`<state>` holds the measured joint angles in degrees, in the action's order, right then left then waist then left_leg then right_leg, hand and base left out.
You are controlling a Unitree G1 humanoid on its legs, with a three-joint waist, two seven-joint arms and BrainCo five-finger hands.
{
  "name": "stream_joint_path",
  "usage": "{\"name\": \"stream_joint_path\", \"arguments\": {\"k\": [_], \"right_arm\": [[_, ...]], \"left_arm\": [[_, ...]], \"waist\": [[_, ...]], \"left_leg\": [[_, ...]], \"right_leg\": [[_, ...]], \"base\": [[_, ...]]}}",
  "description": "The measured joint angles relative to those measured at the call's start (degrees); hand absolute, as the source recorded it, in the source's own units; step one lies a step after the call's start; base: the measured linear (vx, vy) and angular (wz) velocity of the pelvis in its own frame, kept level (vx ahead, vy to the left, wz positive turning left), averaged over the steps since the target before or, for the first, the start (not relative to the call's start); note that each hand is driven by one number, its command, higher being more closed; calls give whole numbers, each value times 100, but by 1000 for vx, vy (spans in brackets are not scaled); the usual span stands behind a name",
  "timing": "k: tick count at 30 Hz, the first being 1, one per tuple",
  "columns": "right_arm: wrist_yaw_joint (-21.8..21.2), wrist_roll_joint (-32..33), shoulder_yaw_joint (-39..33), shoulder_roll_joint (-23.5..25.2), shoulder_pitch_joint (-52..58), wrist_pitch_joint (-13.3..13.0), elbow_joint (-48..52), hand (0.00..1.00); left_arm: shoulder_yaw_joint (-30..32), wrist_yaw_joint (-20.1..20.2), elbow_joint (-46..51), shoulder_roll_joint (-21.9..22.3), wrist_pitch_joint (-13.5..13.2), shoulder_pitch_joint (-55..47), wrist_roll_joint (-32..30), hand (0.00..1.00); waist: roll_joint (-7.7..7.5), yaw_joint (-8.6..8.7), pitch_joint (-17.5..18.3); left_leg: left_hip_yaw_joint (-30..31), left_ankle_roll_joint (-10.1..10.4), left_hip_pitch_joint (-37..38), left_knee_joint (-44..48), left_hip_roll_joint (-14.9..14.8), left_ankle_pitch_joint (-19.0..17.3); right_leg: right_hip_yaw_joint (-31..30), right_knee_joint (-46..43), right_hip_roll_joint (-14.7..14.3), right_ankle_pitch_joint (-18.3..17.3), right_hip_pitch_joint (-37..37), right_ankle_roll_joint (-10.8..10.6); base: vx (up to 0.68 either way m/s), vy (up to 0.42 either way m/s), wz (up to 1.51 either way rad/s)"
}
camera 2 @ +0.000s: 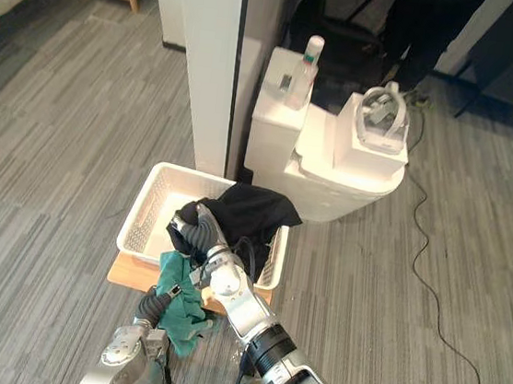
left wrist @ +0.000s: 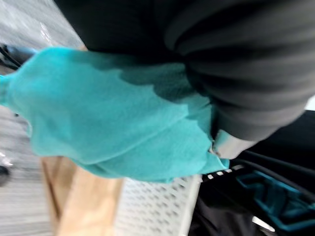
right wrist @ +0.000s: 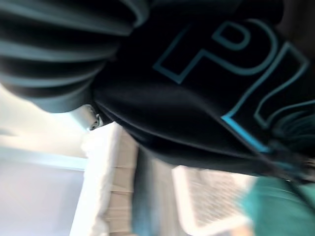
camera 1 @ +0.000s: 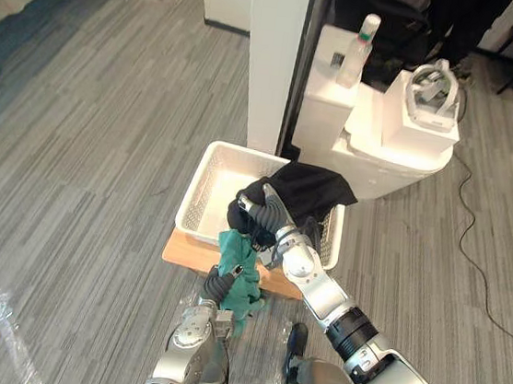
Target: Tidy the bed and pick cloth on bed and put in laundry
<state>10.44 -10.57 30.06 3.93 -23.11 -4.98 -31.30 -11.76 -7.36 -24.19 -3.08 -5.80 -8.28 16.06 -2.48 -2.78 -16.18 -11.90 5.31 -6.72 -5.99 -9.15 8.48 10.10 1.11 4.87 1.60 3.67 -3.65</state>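
1. Grey striped flooring (camera 1: 105,138) runs across the room. A white perforated basket (camera 1: 203,186) sits on a low wooden board (camera 1: 185,251) just in front of a white pillar (camera 1: 274,55).
2. A black cloth (camera 1: 313,187) lies heaped in the basket's right half, with part of it draped over the far right corner of the rim.
3. A teal cloth (camera 1: 243,294) hangs at the basket's near rim and spills down past the front edge of the board. Most of it looks to be outside the basket.
4. The right hand (camera 1: 256,211) is sunk into the black cloth near the middle of the basket. It is clasped on the cloth.
5. The left hand (camera 1: 226,279) is up against the teal cloth, which folds over it. It has a grip there.
6. Both cloths look light, limp and easily bunched, with nothing fragile about them. They will sag, trail and snag on the rim rather than slide.
7. The teal cloth is probably best taken by a gathered bunch near its middle. A hold on a corner would let loose ends drag over the rim or the board.
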Motion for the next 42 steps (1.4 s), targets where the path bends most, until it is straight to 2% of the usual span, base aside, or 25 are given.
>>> {"name": "stream_joint_path", "arguments": {"k": [6, 7, 12, 18, 24, 25, 26, 30, 32, 42], "right_arm": [[201, -203, -673, -14, -707, 114, -1010, 100], [252, -201, -835, -41, -901, 126, -1158, 0], [438, -101, -1485, -253, -1587, 138, -1352, 0], [550, 249, -1843, -552, -1643, 213, -1347, 0], [533, 252, -1823, -684, -729, 280, -449, 0], [507, 251, -1821, -727, -468, 287, -189, 0], [487, 248, -1819, -728, -226, 289, 51, 0], [434, 237, -1854, -746, 590, 315, 548, 0], [380, 174, -1965, -743, 1005, 338, 713, 0], [336, 15, -2449, -736, 1834, 342, 834, 0]], "left_arm": [[64, 78, -193, -51, -67, 330, -128, 100], [64, 81, -192, -55, -122, 371, -169, 100], [41, 109, -109, -171, -237, 611, -170, 100], [-162, 116, 466, -220, -256, 674, -163, 100], [-152, 110, 973, -198, -251, 491, -81, 100], [-149, 111, 1058, -200, -243, 450, -78, 100], [-130, 111, 1210, -203, -236, 395, -50, 100], [-127, 113, 1661, -204, -232, 265, 86, 100], [-139, 120, 1895, -197, -232, 201, 114, 100], [-181, 334, 2801, -157, -236, 27, 606, 100]], "waist": [[220, 2, -403], [266, -2, -429], [329, -20, -566], [361, 28, -594], [370, 54, -586], [388, 127, -572], [390, 200, -544], [369, 225, -316], [357, 299, -102], [324, 341, 385]], "left_leg": [[19, -55, -331, 1, 98, 95], [33, -81, -414, 1, 122, 115], [77, -100, -616, 3, 161, 144], [110, -71, -635, 30, 161, 175], [-31, 11, -410, 1, 110, 78], [-42, 0, -354, 0, 102, 38], [-59, -17, -325, 0, 105, 25], [-202, -31, -230, 1, 101, -25], [-201, -30, -171, 1, 107, -38], [-282, 3, 180, -1, 98, -143]], "right_leg": [[35, -22, 111, 63, 321, -72], [36, -22, 134, 71, 388, -82], [85, -11, 166, 72, 559, -85], [148, -12, 161, 70, 564, -82], [13, -54, 118, 49, 433, -55], [-2, -57, 122, 37, 382, -55], [-12, -69, 127, 29, 370, -59], [-124, -54, 132, 29, 352, -63], [-126, -2, 134, 21, 255, -73], [-197, 84, 127, -3, -82, -93]], "base": [[31, 21, 4], [47, 26, 9], [55, 16, 6], [38, 4, 3], [-9, 0, -11], [-4, 10, -10], [-1, 7, -7], [39, 4, -16], [73, -9, 0], [24, -7, -3]]}}
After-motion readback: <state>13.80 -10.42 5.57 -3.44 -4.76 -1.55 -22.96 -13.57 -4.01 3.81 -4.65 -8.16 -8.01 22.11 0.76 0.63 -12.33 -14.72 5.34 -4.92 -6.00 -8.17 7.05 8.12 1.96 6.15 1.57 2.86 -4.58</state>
